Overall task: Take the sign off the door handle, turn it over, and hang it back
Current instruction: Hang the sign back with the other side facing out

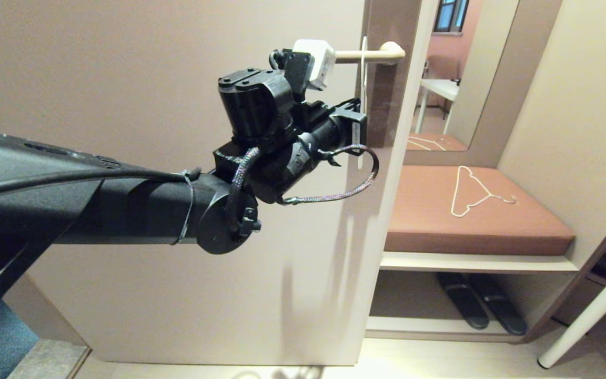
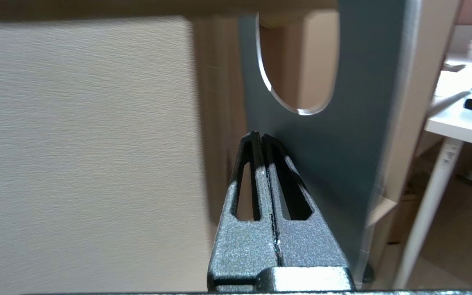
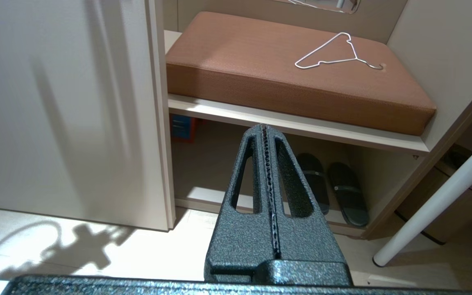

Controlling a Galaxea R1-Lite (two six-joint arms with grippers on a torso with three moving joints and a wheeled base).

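The sign (image 1: pixel 363 79) hangs edge-on from the door handle (image 1: pixel 371 54) at the door's right edge. In the left wrist view its dark blue-grey face (image 2: pixel 342 164) shows at a slant, with the handle (image 2: pixel 158 7) passing through its oval hole. My left gripper (image 1: pixel 358 122) is raised to the sign, below the handle. Its jaws are pressed together (image 2: pixel 260 135), with the tips at the sign's face just below the hole and nothing visible between them. My right gripper (image 3: pixel 265 128) is shut and empty, held well above the floor.
The beige door (image 1: pixel 150 79) fills the left. To the right is an alcove with a brown cushioned bench (image 1: pixel 466 210), a thin white wire clothes hanger (image 1: pixel 474 192) on it, and dark slippers (image 1: pixel 482 308) on the shelf below. A white table leg (image 1: pixel 592 310) stands at the far right.
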